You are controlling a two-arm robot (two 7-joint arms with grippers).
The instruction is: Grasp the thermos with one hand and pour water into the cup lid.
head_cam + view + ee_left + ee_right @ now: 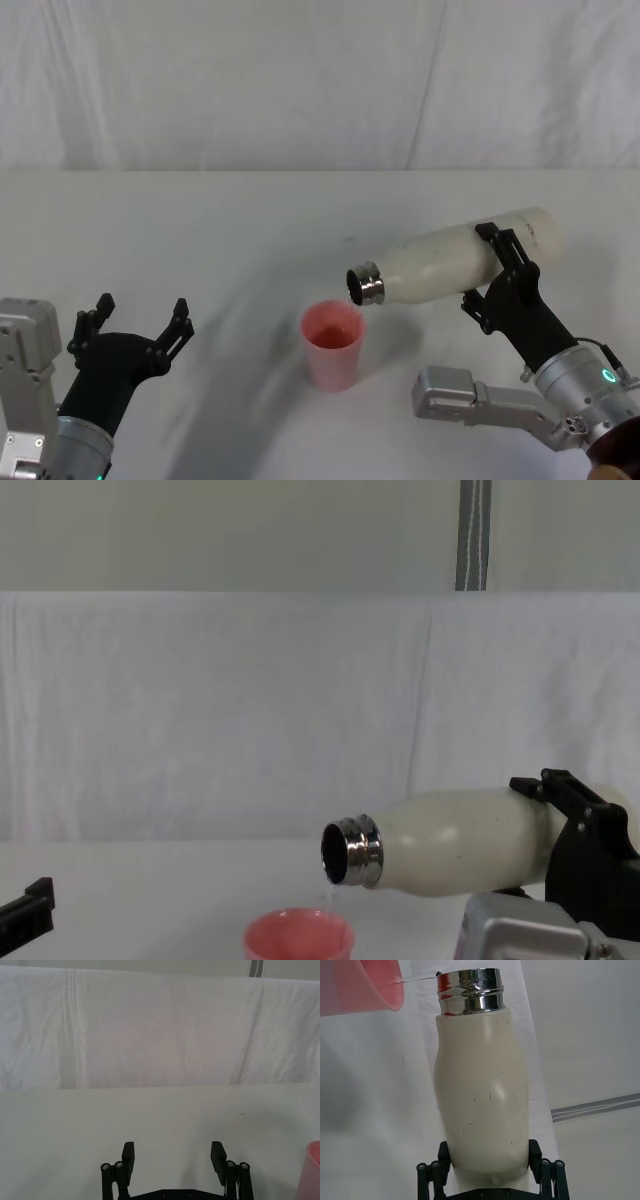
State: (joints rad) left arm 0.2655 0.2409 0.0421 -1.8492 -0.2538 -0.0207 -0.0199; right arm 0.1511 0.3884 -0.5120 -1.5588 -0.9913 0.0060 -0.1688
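My right hand (497,262) is clamped on the thermos (455,258), tilted nearly flat, water trickling into the cup lid. My left hand (138,322) rests apart, fingers spread.

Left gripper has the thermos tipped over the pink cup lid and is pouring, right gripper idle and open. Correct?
Not quite: the arms are swapped. In the head view the right gripper is shut on the thermos, tipped with its steel neck over the pink cup lid. The right wrist view shows a thin stream leaving the neck. The left gripper is the idle one, open, low at the table's near left.
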